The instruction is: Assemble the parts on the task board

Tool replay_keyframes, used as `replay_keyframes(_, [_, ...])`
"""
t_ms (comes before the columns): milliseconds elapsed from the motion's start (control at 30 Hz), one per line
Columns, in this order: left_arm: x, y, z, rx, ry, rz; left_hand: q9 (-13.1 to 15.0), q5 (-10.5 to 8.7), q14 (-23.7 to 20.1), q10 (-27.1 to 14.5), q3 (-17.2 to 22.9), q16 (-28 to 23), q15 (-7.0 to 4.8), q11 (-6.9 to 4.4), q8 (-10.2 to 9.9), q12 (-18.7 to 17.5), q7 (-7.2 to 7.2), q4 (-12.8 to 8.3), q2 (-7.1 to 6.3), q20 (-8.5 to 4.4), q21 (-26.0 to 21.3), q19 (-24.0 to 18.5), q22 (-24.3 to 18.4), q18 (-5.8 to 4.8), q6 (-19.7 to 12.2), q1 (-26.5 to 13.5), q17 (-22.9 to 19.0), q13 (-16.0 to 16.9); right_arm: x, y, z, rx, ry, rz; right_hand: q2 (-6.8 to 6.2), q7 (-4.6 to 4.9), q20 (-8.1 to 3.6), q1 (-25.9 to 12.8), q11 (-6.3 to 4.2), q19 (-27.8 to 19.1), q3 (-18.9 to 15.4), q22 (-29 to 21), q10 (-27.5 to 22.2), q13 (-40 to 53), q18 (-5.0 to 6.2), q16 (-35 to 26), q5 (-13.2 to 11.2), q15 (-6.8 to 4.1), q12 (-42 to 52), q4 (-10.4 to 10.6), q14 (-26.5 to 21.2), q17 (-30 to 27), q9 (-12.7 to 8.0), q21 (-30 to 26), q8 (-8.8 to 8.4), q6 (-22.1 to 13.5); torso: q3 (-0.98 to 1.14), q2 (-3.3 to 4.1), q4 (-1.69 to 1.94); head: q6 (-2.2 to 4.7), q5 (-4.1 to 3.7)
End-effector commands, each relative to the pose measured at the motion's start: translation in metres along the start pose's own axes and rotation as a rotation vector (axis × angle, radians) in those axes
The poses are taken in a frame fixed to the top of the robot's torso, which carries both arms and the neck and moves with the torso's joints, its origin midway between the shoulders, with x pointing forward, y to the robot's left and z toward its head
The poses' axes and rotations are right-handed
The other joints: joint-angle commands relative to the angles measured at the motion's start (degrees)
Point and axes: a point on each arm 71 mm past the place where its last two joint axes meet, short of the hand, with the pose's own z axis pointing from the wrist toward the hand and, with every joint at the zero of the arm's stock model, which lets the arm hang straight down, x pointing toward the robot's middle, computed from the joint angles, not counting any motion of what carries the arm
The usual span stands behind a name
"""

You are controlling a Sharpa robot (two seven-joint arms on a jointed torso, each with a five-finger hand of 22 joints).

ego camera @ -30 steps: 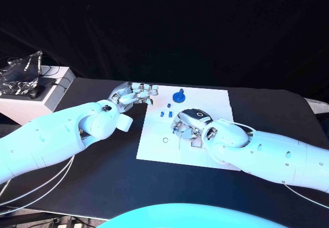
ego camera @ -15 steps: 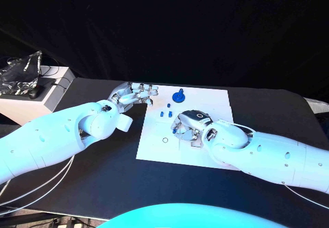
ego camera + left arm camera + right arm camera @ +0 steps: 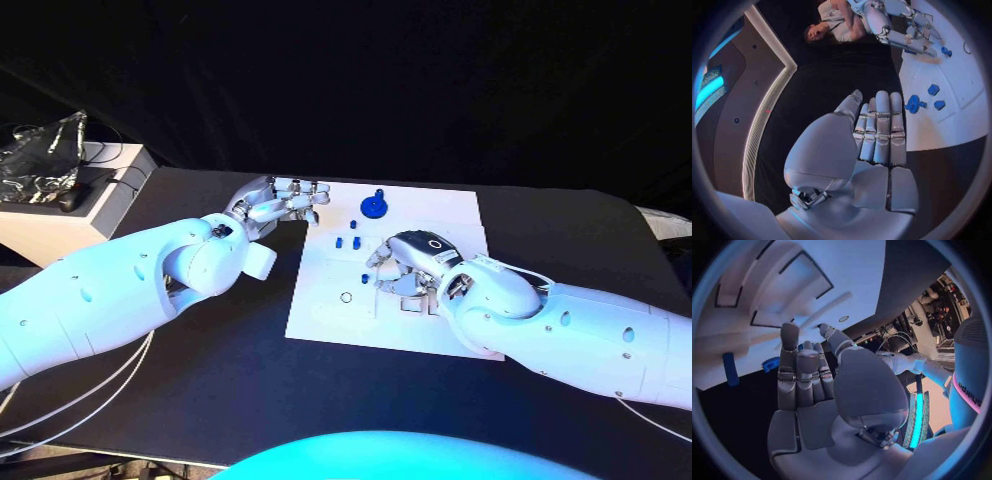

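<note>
- Reaching over the middle of the white task board (image 3: 433, 215), the right hand (image 3: 408, 262) hangs low above the outlined recesses; in the right wrist view its fingers (image 3: 789, 347) lie mostly straight and close together, the thumb across the palm, with nothing seen between them.
- The left hand (image 3: 281, 200) rests at the board's far left corner, over the black table (image 3: 216, 330); the left wrist view shows its fingers (image 3: 879, 125) extended side by side, empty, the thumb alongside.
- A round blue part with a short stem (image 3: 376, 205) sits on the far portion of the board, apart from both hands.
- Four small blue parts (image 3: 348, 237) lie nearer the middle of the board, between the two hands and just beside the right hand's fingertips.
- Whether the right hand touches the board cannot be told from the head view.
- A pale box (image 3: 72, 205) stands at the table's left edge with a crumpled clear bag (image 3: 41, 150) on top.
</note>
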Motion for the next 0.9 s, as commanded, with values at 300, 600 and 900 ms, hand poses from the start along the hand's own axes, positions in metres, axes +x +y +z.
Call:
replay_keyframes(300, [0.002, 0.0, 0.0, 0.002, 0.017, -0.009, 0.07, 0.28, 0.09, -0.49, -0.2, -0.21, 0.3, 0.04, 0.18, -0.19, 0.22, -0.15, 0.1, 0.06, -0.28, 0.54, 0.08, -0.22, -0.1, 0.29, 0.05, -0.04, -0.048, -0.052, -0.017, 0.133, -0.054, 0.087, -0.09, 0.41, -0.39, 0.13, -0.66, 1.12, 0.9, 0.77, 3.27, 0.0, 0.7, 1.14, 0.58, -0.21, 0.11, -0.08, 0.43, 1.55, -0.02, -0.29, 0.0, -0.66, -0.12, -0.02, -0.15, 1.14, -1.26])
replay_keyframes(600, [0.003, 0.001, 0.0, 0.0, 0.022, -0.012, 0.08, 0.28, 0.05, -0.63, -0.29, -0.23, 0.32, 0.06, 0.21, -0.11, 0.2, -0.17, 0.06, 0.1, -0.44, 0.56, 0.17, -0.22, -0.1, 0.27, 0.06, -0.04, -0.071, -0.089, -0.027, 0.203, -0.011, 0.027, -0.29, -0.04, -0.17, 0.79, -0.4, 1.36, -2.61, 1.14, 1.94, 0.05, 0.84, 1.64, 1.06, 0.05, 0.16, 0.15, 0.34, 2.21, -0.02, -0.84, 0.01, -0.95, -0.02, -0.01, -0.41, 1.59, -1.53])
replay_keyframes(900, [0.002, 0.003, 0.0, -0.003, 0.02, -0.012, 0.08, 0.28, 0.01, -0.66, -0.28, -0.26, 0.33, 0.07, 0.21, -0.09, 0.21, -0.18, 0.11, 0.11, -0.5, 0.53, 0.19, -0.22, -0.1, 0.28, 0.05, -0.04, -0.071, -0.099, -0.028, 0.223, 0.043, -0.034, -0.17, -0.5, 0.03, 2.26, -0.2, 1.82, -5.18, 1.04, 1.06, 0.05, 1.02, 1.58, -0.03, 0.21, 0.25, 1.35, 0.3, 2.43, -0.03, -1.86, -0.01, -1.68, -0.13, -0.02, -0.17, 1.5, -1.61])
